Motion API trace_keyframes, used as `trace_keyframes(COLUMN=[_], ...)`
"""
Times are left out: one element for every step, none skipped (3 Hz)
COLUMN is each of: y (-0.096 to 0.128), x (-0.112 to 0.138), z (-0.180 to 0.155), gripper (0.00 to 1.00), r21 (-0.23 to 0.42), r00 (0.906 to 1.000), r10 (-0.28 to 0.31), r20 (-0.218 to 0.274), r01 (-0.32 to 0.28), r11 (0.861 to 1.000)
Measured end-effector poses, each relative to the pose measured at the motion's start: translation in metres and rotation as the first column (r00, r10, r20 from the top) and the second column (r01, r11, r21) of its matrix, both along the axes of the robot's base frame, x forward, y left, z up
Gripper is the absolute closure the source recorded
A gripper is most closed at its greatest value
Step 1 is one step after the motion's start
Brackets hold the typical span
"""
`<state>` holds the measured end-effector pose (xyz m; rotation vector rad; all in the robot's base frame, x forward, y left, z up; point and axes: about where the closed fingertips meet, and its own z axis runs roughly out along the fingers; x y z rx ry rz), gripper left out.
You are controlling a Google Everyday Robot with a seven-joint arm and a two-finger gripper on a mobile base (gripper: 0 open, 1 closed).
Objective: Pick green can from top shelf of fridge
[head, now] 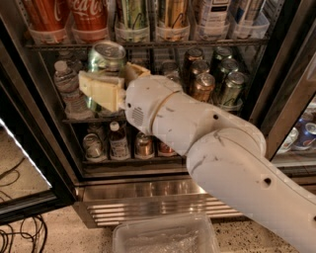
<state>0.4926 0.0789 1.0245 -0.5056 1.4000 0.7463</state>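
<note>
We see our gripper (pixel 109 85) squeezing the green can (pixel 105 58) tight, out in front of the fridge (pixel 148 200), just below the top shelf (pixel 197 43) where red Coca-Cola cans (pixel 89 15) stand.

Water bottle (pixel 65 85), bronze cans (pixel 202 85) — clear plastic bin (pixel 148 230), floor cables (pixel 17 237)

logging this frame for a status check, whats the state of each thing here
end effector: shut on the green can, in front of the middle shelf
green can: gripped, lid up, below the top shelf
fridge: door open
top shelf: stocked with tall cans
water bottle: upright, capped
</note>
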Motion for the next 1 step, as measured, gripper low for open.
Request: trace_keyframes(y=[-0.0003], x=[-0.0033], z=[0.0032], gripper=[1.0], r21=[0.001], r00=[1.0], r10=[-0.001], r20=[0.004], r01=[0.001], r11=[1.0])
